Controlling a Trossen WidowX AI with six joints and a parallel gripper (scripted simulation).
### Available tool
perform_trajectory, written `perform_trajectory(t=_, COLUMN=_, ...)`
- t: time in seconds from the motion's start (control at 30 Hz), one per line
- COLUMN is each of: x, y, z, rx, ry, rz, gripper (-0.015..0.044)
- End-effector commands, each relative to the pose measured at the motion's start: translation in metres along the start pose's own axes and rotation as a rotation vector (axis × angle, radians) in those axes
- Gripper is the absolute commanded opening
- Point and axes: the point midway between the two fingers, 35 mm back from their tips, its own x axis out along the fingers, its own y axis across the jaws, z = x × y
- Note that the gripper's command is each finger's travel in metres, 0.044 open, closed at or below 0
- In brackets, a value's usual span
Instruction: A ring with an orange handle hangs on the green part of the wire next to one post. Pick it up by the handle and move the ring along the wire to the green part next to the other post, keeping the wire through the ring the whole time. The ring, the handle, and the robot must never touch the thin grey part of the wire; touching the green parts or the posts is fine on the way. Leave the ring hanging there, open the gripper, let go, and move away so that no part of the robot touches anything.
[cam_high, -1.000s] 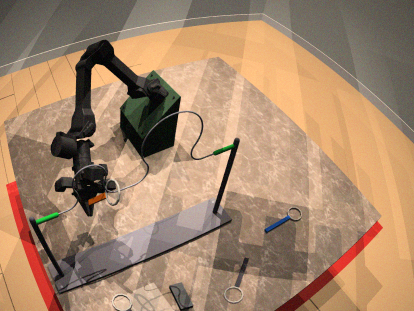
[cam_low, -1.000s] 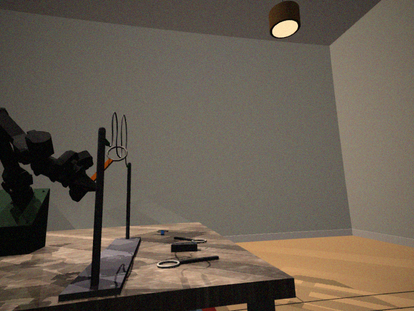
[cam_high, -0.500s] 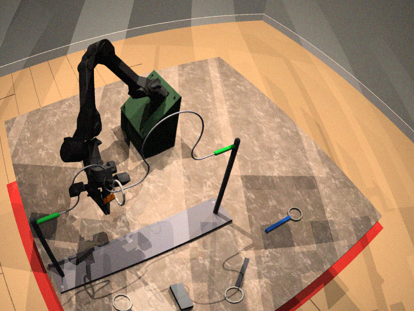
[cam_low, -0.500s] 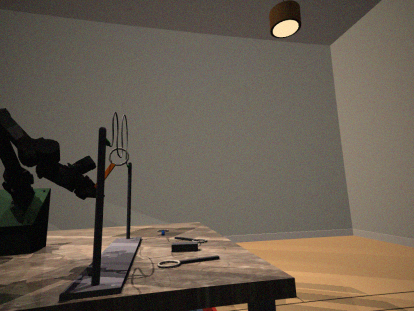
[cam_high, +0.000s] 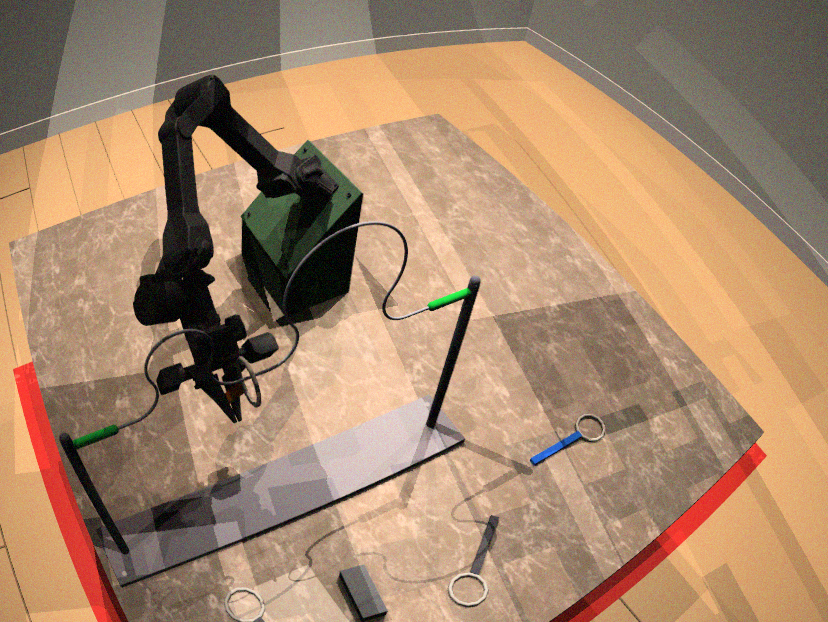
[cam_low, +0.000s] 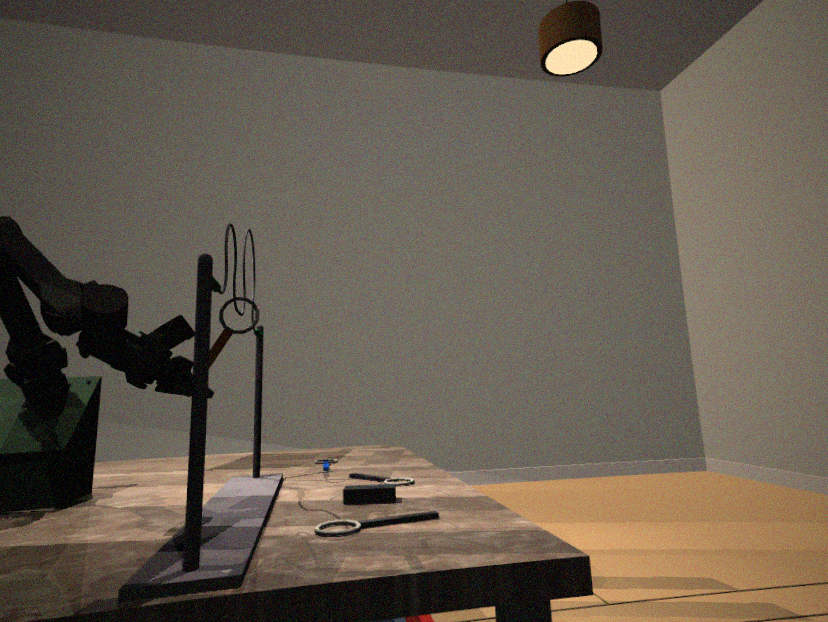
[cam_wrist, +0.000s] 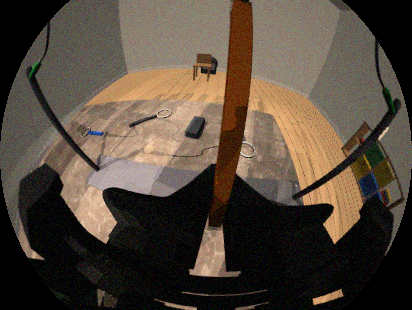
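Observation:
My gripper (cam_high: 224, 396) is shut on the orange handle (cam_high: 232, 392) of the ring (cam_high: 253, 379). It holds the handle pointing up, so the ring stands above the fingers in the side view (cam_low: 238, 315). The ring sits on the thin grey wire (cam_high: 287, 348) at the low bend of its left loop, past the left green part (cam_high: 95, 436). I cannot tell whether ring and wire touch. The right green part (cam_high: 449, 298) is next to the right post (cam_high: 453, 352). In the wrist view the handle (cam_wrist: 234, 109) rises from between the fingers.
The left post (cam_high: 93, 492) and right post stand on a grey base plate (cam_high: 281, 482). The arm's green pedestal (cam_high: 301, 227) is behind the wire. A blue-handled ring (cam_high: 567, 441), a dark-handled ring (cam_high: 476, 569), another ring (cam_high: 244, 602) and a dark block (cam_high: 362, 591) lie in front.

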Motion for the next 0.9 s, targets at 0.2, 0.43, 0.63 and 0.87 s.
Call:
perform_trajectory(t=0.2, x=-0.003, y=0.013, z=0.004, rx=0.034, ry=-0.012, rz=0.017, gripper=-0.0150)
perform_trajectory(t=0.43, x=-0.003, y=0.023, z=0.004, rx=0.054, ry=-0.012, rz=0.029, gripper=-0.0150)
perform_trajectory(t=0.63, x=-0.003, y=0.033, z=0.005, rx=0.084, ry=-0.013, rz=0.046, gripper=-0.0150)
perform_trajectory(t=0.87, x=-0.004, y=0.048, z=0.006, rx=0.143, ry=-0.014, rz=0.080, gripper=-0.0150)
